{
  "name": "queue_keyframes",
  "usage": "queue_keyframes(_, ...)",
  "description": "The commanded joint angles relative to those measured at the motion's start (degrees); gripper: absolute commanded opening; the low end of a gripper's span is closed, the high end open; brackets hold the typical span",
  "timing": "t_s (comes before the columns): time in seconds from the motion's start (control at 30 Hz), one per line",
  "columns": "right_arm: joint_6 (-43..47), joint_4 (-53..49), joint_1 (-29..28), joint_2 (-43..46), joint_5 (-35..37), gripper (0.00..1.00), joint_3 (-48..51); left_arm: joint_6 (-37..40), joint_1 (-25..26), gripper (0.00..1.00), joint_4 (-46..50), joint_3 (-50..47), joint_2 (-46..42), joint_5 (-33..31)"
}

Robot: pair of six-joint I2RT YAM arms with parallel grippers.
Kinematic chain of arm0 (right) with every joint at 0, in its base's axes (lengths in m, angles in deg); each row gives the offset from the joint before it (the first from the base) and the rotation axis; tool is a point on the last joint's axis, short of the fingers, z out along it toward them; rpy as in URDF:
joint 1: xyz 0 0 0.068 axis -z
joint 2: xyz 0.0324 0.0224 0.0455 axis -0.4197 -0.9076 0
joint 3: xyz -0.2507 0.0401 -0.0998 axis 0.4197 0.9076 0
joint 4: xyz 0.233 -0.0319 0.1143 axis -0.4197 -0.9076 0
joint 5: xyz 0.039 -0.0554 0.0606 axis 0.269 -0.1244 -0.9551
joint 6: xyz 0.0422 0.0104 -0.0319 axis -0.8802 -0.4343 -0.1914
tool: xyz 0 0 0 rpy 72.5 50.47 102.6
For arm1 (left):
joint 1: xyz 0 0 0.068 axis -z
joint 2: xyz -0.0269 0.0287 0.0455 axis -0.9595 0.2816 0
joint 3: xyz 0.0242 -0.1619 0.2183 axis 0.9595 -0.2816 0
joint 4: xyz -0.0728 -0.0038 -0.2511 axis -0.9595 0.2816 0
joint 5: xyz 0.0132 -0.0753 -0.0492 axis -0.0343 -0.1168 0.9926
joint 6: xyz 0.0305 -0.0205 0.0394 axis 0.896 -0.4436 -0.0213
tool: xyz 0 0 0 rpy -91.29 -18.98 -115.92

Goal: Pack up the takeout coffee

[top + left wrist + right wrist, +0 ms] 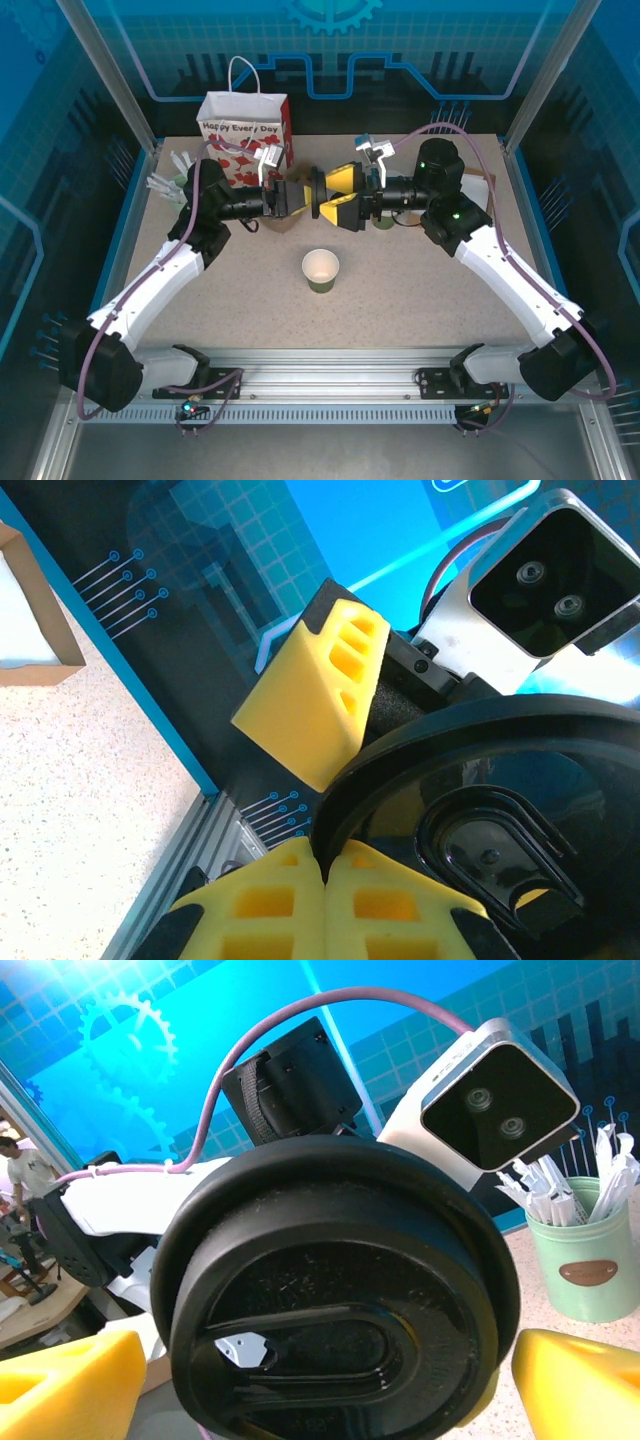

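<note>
Lid [330, 1290] of your takeout coffee is off its green cup [320, 268], which stands open on the bench [420, 290] in front of the arms. Your left end effector [325, 868] is clamped on the rim, holding it up. Your right end effector [320, 1400] faces it, fingers spread wide to either side.
</note>
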Motion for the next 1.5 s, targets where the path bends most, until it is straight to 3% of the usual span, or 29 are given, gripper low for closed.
queue_keyframes(0.0, 1.53, -1.55, -0.72, 0.34, 0.55, 0.92, -1.67, -1.01, 0.29, 0.05, -2.18, -0.18, 0.59, 0.76)
queue_keyframes(0.2, 1.62, -1.78, -0.88, 0.78, 1.14, 0.86, -1.50, 0.61, 0.43, 0.05, -0.22, 0.16, 0.54, 0.28)
queue_keyframes(0.5, 1.84, -2.82, -1.77, 0.67, 1.87, 0.88, -2.35, 1.88, 0.82, 0.05, 0.95, 0.17, 0.86, -0.16)
queue_keyframes(0.83, 2.59, -4.24, -1.77, 1.13, 3.31, 0.60, -2.16, 2.30, 0.91, 0.07, 0.79, -0.27, 0.89, -0.25)
queue_keyframes(0.97, 2.55, -5.42, -0.78, 1.96, 4.24, 0.54, -1.31, 3.36, 0.76, 0.17, 1.91, -0.27, 1.16, -0.78)
queue_keyframes(1.07, 2.81, -8.75, 1.22, 3.64, 5.74, 0.54, 0.02, 5.67, -0.60, 0.36, 4.92, -0.81, 0.39, -2.65)
queue_keyframes(1.17, 5.48, -16.69, 3.68, 6.57, 9.50, 0.54, 2.16, 12.37, -4.32, 0.51, 16.29, -1.19, -1.53, -7.58)
queue_keyframes(1.27, 13.27, -31.96, 2.25, 8.15, 20.35, 0.54, 1.42, 24.08, -7.46, 0.58, 35.59, 0.86, -3.97, -19.95)
queue_keyframes(1.33, 16.63, -40.93, -0.69, 6.85, 28.67, 0.53, 0.00, 31.51, -8.06, 0.61, 45.09, 2.48, -5.09, -28.92)
queue_keyframes(1.47, 20.21, -52.32, -8.72, -0.01, 43.20, 0.51, -3.13, 39.03, -8.27, 0.71, 54.53, 3.47, -5.42, -39.86)
